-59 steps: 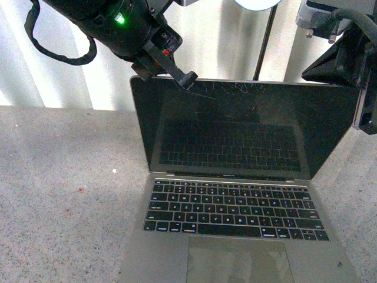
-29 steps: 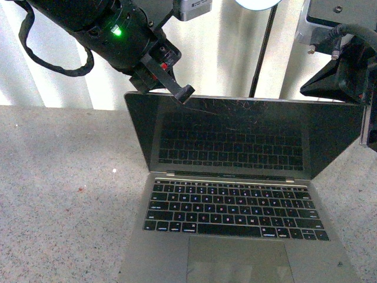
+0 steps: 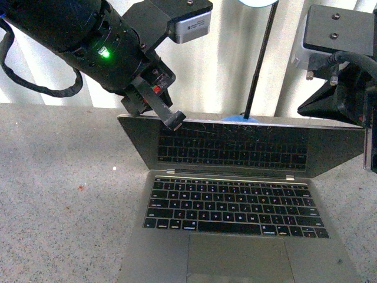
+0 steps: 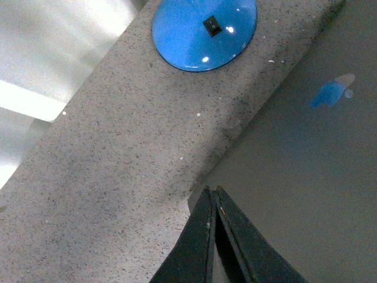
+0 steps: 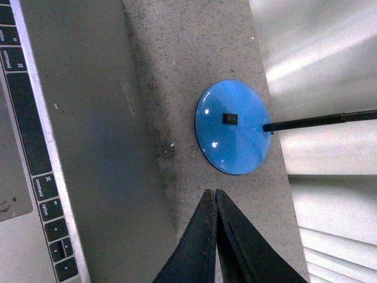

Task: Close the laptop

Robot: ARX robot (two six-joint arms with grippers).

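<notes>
The silver-grey laptop (image 3: pixel 235 259) lies open on the speckled table, its black screen (image 3: pixel 235 147) tilted well forward over the black keys. My left gripper (image 3: pixel 174 122) is shut and its tip rests on the lid's top edge near the left corner. In the left wrist view the shut gripper (image 4: pixel 213 191) sits at the edge of the plain grey lid (image 4: pixel 300 177). My right gripper (image 5: pixel 213 193) is shut and empty, hanging above the table behind the lid (image 5: pixel 88 118); its arm (image 3: pixel 347 94) shows at the right of the front view.
A blue round lamp base (image 5: pixel 234 127) with a black switch stands on the table behind the laptop, also seen in the left wrist view (image 4: pixel 204 30). Its black stem (image 3: pixel 259 56) rises behind the lid. A white ribbed wall (image 3: pixel 224 65) closes the back.
The left gripper has moved down and forward, pushing the lid's top edge. The screen has tilted lower over the keyboard. The right arm has also moved down.
</notes>
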